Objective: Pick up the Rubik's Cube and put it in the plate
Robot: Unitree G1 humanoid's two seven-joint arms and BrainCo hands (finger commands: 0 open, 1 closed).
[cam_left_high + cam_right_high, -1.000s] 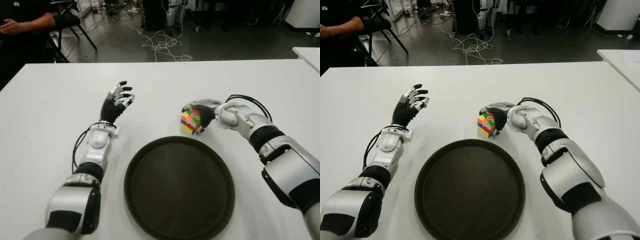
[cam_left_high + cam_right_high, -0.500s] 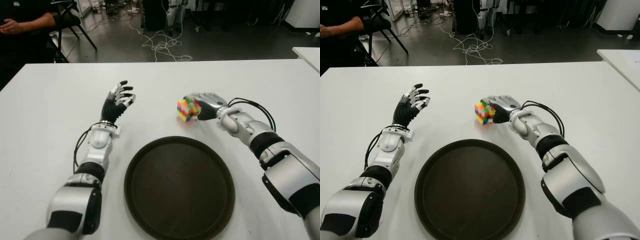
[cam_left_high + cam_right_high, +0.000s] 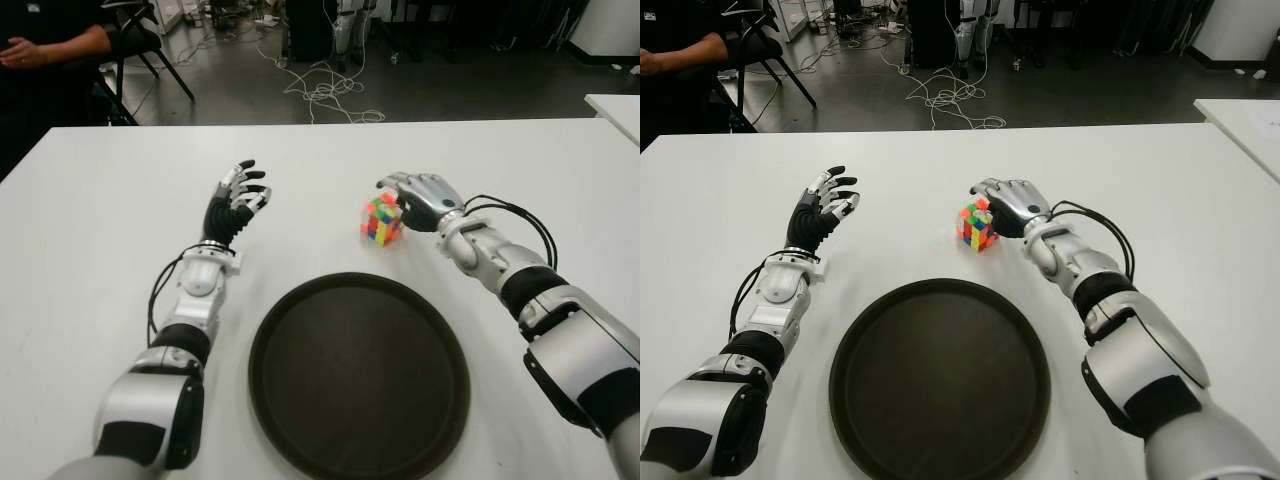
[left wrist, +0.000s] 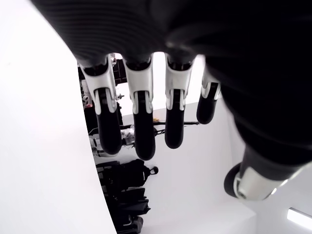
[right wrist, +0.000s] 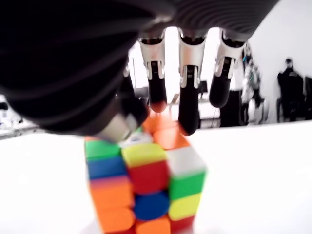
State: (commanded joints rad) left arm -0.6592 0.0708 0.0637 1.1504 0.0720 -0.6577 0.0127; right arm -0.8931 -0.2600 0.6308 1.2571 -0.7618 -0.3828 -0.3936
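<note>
The Rubik's Cube (image 3: 382, 218) stands on the white table (image 3: 90, 260), turned corner-on, just beyond the far rim of the dark round plate (image 3: 262, 330). My right hand (image 3: 412, 196) is beside and above its right side. In the right wrist view the fingers (image 5: 189, 97) hang nearly straight, their tips at the top far edge of the cube (image 5: 146, 190), and the thumb touches its top corner. No grip closes around it. The plate holds nothing. My left hand (image 3: 236, 200) shows raised at the left of the plate, fingers spread and holding nothing.
Bare table top lies on both sides of the plate. A seated person (image 3: 40, 45) is at the far left past the table edge. Cables (image 3: 325, 95) lie on the floor behind. Another white table's corner (image 3: 618, 105) shows at the far right.
The cube left the plate's far rim, where my right hand was shut on it, and moved farther away. It now sits on the table with the fingers loosened. The left arm stayed still.
</note>
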